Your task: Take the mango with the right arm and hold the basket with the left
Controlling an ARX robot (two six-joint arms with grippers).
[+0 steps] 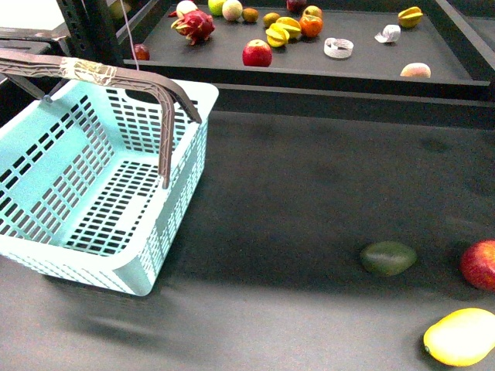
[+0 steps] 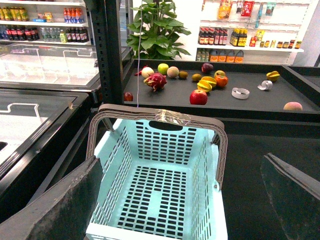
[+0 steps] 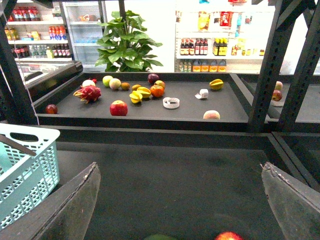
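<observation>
The yellow mango (image 1: 461,337) lies on the dark table at the front right corner. The light-turquoise basket (image 1: 100,185) stands at the left, empty, with its taped brown-grey handle (image 1: 93,73) raised. Neither arm shows in the front view. My left gripper (image 2: 182,200) is open, its fingers (image 2: 65,205) wide apart above and in front of the basket (image 2: 160,185). My right gripper (image 3: 182,200) is open and empty over bare table; the mango is out of its view.
A dark green fruit (image 1: 388,257) and a red apple (image 1: 481,264) lie near the mango; both peek in at the right wrist view's lower edge. A raised shelf (image 1: 309,66) behind the table holds several fruits, including an apple (image 1: 257,53) and a dragon fruit (image 1: 194,25).
</observation>
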